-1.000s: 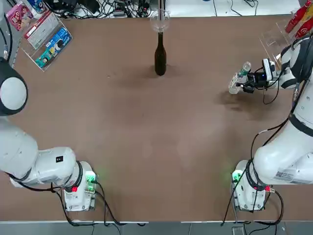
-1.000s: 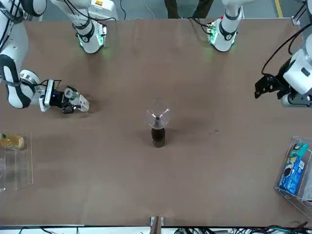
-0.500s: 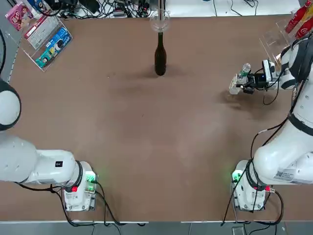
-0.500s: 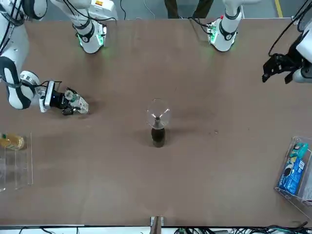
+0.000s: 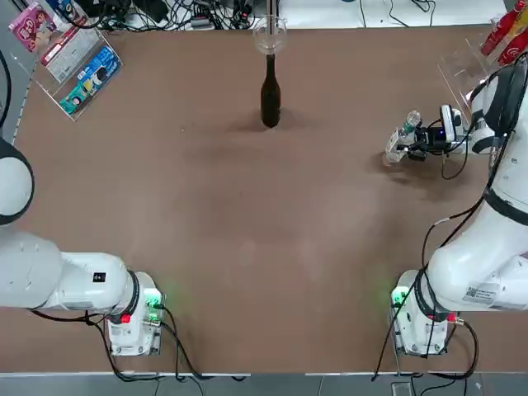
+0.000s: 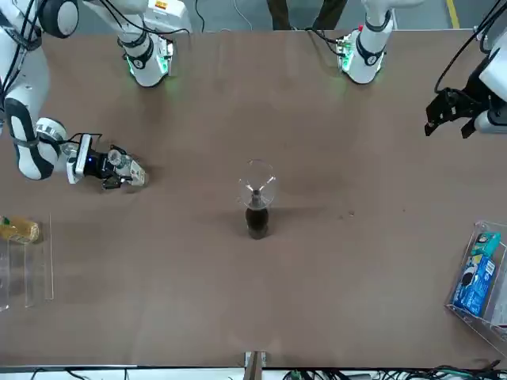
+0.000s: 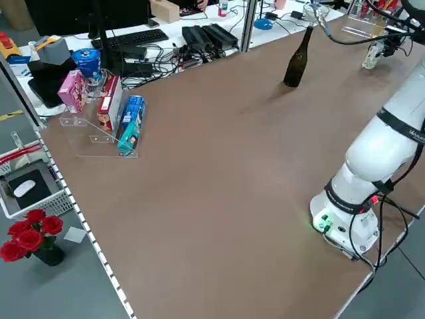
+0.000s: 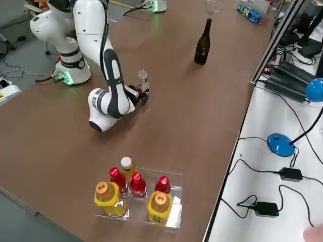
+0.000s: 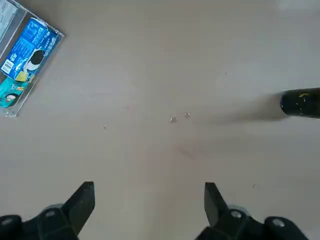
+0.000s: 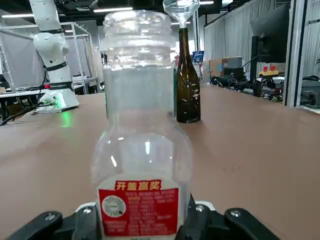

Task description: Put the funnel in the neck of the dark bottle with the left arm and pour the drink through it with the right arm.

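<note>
Shifted slightly: R pincer (image 5: 409, 149) w/ Chinese-labelled btl (image 10: 142, 150), table's (image 5: 247, 231) R side.

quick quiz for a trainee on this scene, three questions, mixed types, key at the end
1. True or false: the funnel sits in the neck of the dark bottle.
2. Multiple choice: what does the right gripper hold?
a) the funnel
b) the clear bottle
c) the dark bottle
3. Fill in the blank: the left gripper, off at the robot's left side of the table, has its fingers ____.

Key: 1 true; 2 b; 3 open
</note>
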Controlling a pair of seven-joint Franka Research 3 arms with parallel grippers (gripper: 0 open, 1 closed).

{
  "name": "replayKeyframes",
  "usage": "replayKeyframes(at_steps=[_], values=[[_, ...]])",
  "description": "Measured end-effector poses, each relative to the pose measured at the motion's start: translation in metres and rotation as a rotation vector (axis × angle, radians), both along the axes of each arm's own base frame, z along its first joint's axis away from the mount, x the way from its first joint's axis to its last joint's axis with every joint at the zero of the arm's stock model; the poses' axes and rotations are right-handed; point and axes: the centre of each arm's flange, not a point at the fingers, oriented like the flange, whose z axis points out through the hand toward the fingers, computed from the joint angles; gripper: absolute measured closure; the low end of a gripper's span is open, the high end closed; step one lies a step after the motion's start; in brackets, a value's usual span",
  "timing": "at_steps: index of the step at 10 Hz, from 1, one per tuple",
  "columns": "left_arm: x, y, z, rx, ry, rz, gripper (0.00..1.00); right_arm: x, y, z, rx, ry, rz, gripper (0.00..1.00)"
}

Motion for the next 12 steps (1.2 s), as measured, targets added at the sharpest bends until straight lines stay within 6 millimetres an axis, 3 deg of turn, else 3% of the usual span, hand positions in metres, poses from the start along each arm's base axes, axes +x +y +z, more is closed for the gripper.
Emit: replayKeyframes(at_steps=[6,12], values=[[0.012,0.019,-0.006,-0.007,0.003,0.103,0.03,0.003,0.000,-0.009,-0.004,0.001,0.004,0.42],[0.013,0.019,-0.004,-0.007,0.000,0.102,0.03,0.006,0.001,-0.015,-0.001,0.004,-0.001,0.34]])
